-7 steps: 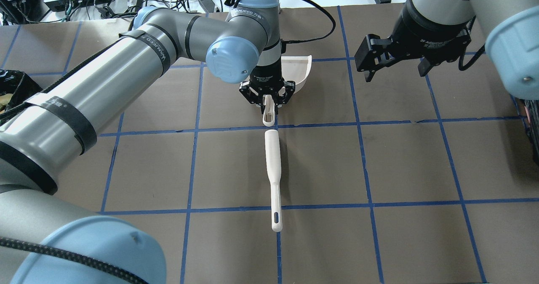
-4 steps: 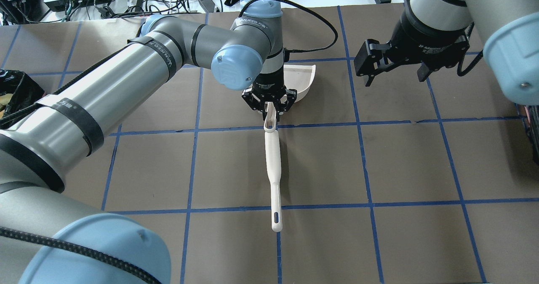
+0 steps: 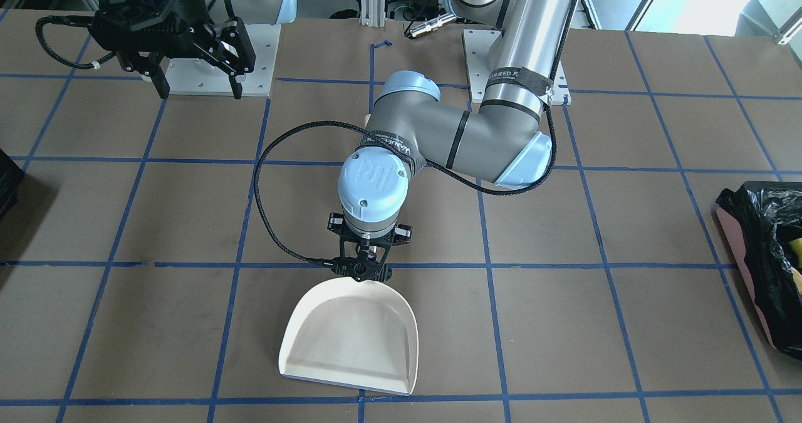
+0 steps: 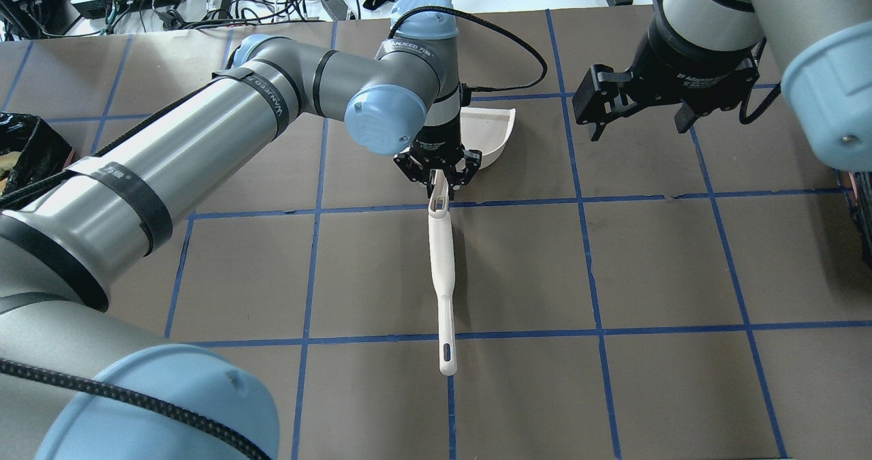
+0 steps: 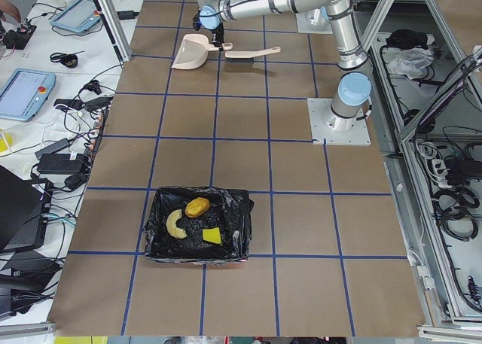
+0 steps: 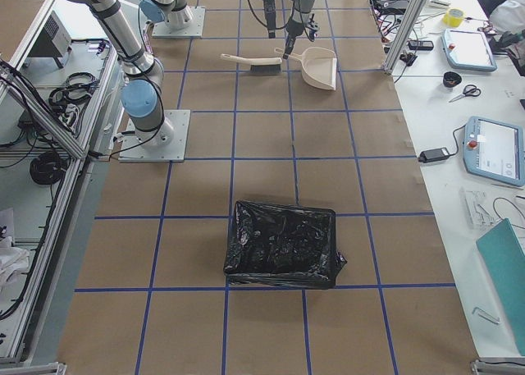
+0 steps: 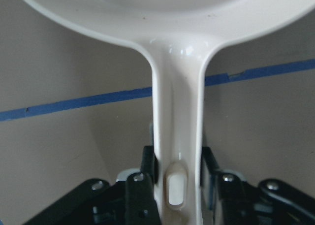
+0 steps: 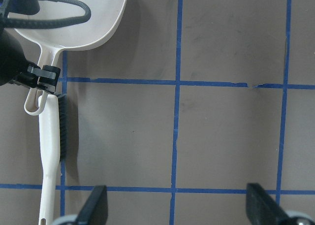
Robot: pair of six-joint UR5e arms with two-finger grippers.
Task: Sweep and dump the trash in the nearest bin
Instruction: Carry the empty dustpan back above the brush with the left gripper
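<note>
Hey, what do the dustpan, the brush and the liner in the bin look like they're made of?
Dustpan: likely moulded plastic, cream and glossy; highlights gleam on its handle in the left wrist view.
Brush: the handle has the same smooth cream plastic look; the bristles are dark, material unclear.
Bin liner: thin black plastic film, crinkled and shiny.

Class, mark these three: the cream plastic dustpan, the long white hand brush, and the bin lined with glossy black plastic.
Cream plastic dustpan (image 3: 351, 341): front-facing view, bare pan floor.
Long white hand brush (image 4: 441, 255): overhead view, back of the head.
Black-lined bin (image 5: 237, 217): left side view, liner's wall.
</note>
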